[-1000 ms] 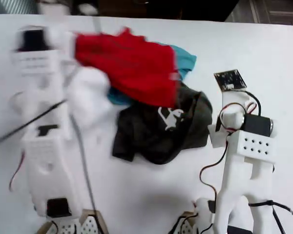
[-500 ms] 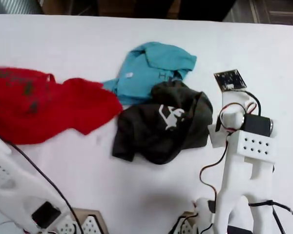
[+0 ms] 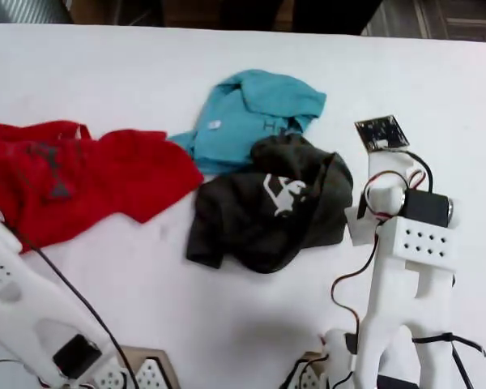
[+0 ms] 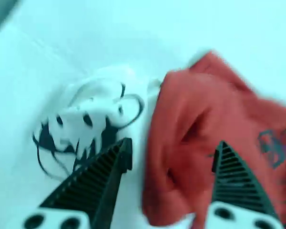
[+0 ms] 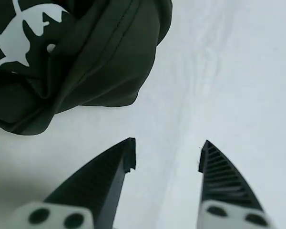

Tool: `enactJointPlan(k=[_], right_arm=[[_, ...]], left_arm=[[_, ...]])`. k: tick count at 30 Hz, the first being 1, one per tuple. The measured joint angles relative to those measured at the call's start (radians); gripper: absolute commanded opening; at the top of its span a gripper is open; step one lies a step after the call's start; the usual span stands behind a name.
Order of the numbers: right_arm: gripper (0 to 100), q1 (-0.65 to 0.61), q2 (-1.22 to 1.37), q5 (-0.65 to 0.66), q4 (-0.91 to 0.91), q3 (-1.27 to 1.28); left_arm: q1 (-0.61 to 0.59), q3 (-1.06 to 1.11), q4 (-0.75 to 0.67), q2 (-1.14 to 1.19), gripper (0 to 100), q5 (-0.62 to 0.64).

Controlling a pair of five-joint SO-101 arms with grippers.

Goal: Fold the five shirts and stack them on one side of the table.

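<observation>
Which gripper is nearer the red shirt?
Left. The left gripper hangs open over the red shirt; the right gripper is far off, beside the dark shirt.

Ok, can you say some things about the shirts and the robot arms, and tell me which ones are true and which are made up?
1. The dark shirt lies partly on the blue shirt. True.
2. The right fingers are shut on the dark shirt. False: they are open over the bare table, beside it.
3. The left fingers are open by the red shirt. True.
4. All the shirts are folded in a neat stack. False: they lie crumpled and spread out.
5. The dark shirt has a white picture on it. True.
</observation>
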Motion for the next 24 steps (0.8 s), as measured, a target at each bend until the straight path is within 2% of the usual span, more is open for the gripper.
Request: enactJointPlan(k=[5,10,18,21,24], right_arm=[[21.9,-0.021,0.000,0.002,0.000,0.000],[21.9,0.018,0.000,0.002,0.008,-0.055],[21.9,0.189,0.000,0.002,0.051,-0.192],[21.9,0.193,0.000,0.037,0.054,-0.198],[21.9,0.192,0.000,0.057,0.054,-0.198]], left_arm=[[0.163,-0.021,0.000,-0.180,29,0.094],[0.359,0.127,0.000,-0.265,29,0.126],[0.623,0.760,-0.017,-0.265,29,0.126],[0.667,0.987,-0.107,-0.265,29,0.138],[0.674,1.126,-0.227,-0.265,29,0.166]])
